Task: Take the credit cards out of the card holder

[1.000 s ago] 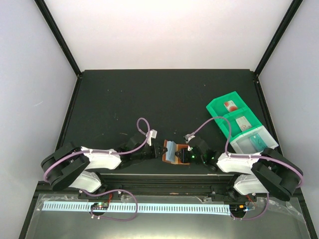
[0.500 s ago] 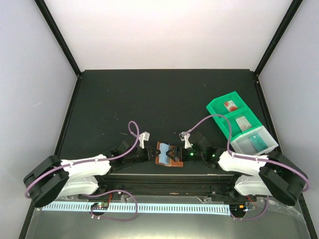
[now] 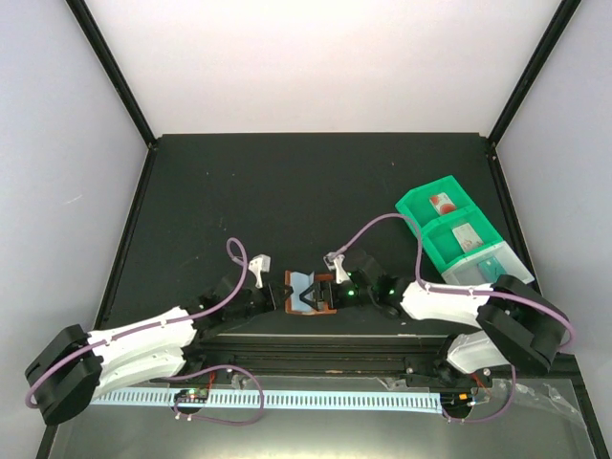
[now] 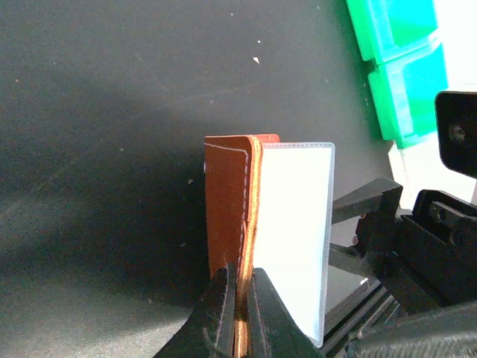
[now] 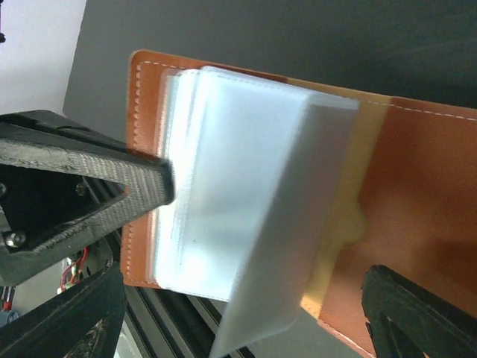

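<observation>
- Your left gripper (image 4: 238, 287) is clamped on the leather edge of the small brown bifold card holder (image 4: 227, 201), which is held up near the black table's (image 3: 287, 191) front edge.
- Your right gripper (image 3: 320, 295) is spread wide around the holder's pale pockets (contact unclear).
- There is one holder and three thin plastic cards: the white one with a red mark (image 3: 441, 203) and the greyish-white one (image 3: 466, 237) lie in separate compartments of the green tray (image 3: 411, 206), and the teal one in the white bin at its front, well to the right.
</observation>
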You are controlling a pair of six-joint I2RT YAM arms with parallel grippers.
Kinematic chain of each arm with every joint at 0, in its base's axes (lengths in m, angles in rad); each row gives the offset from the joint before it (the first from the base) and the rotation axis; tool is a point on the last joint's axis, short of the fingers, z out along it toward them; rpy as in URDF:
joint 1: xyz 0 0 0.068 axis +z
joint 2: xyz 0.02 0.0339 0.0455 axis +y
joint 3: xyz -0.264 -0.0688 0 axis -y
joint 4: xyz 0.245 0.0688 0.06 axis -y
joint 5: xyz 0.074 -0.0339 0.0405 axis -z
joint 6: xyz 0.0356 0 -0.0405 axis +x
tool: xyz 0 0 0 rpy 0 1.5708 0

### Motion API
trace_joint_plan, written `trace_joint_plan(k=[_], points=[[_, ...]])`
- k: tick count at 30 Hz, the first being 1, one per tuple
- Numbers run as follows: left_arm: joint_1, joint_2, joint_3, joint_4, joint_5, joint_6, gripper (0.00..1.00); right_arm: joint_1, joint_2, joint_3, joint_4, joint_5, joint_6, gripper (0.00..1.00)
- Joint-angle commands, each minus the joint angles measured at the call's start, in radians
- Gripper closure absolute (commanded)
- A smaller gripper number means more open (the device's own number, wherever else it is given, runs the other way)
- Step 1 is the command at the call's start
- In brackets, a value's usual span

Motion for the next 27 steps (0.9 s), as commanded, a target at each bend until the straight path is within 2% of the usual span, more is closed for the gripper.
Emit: trace_joint_plan(k=[1, 7, 12, 16, 25, 27], points=[[0.009, -0.039, 0.021, -0.051, -0.044, -0.007, 0.98, 0.034, 0.038, 0.071, -0.025, 0.026, -0.007, 0.13], [0.01, -0.044, 0.029, -0.063, -0.028, -0.014, 0.98, 0.05, 0.084, 0.104, -0.044, 0.039, -0.003, 0.05], [0.01, -0.047, 0.039, -0.068, -0.024, -0.016, 0.98, 0.052, 0.121, 0.134, -0.059, 0.027, -0.021, 0.09], [0.011, -0.047, 0.041, -0.064, -0.024, -0.022, 0.98, 0.053, 0.148, 0.141, -0.07, 0.029, -0.023, 0.17], [0.011, -0.058, 0.042, -0.053, -0.003, -0.041, 0.98, 0.053, 0.216, 0.17, -0.096, 0.032, -0.039, 0.15], [0.011, -0.056, 0.041, -0.039, 0.01, -0.049, 0.99, 0.053, 0.228, 0.176, -0.1, 0.031, -0.044, 0.18]])
